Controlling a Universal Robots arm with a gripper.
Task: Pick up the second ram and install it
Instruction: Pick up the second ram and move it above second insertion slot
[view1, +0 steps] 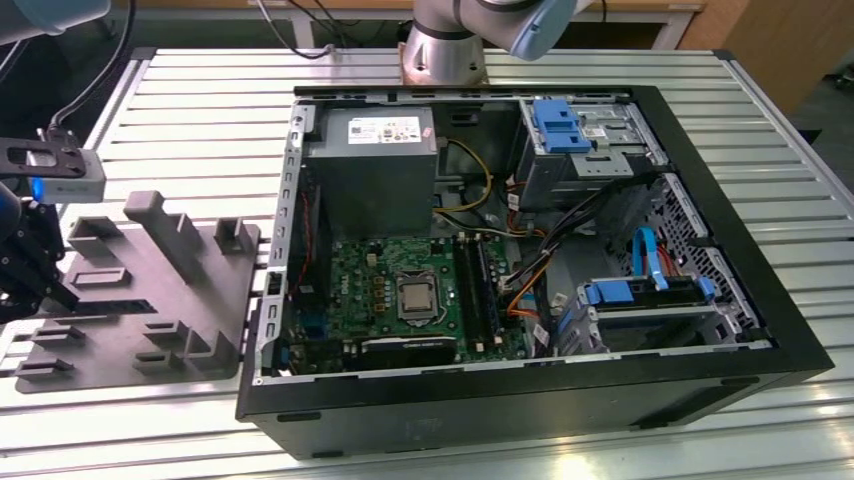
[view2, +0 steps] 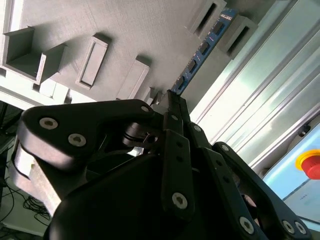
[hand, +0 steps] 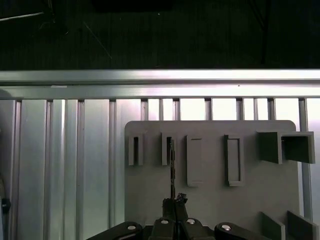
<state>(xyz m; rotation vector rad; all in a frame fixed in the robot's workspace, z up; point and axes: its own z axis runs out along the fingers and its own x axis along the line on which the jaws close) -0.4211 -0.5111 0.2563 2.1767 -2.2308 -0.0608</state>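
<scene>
Half done: ram (view2: 202, 51) grasped at tray (hand: 210, 200).
Gripper (hand: 173, 201) jaws are clenched on it; installation is left.

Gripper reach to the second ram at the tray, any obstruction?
No. In the second wrist view the gripper sits right at the second ram, fingertips pinched on its near end. The stick runs between the grey tray's blocks, and nothing lies between them.

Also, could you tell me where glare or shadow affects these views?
Second wrist view: the table slats glare white; the gripper, shut on the second ram, looks dark. First wrist view: slats beyond the tray wash out. Exterior view: even light, the case interior shaded.
</scene>
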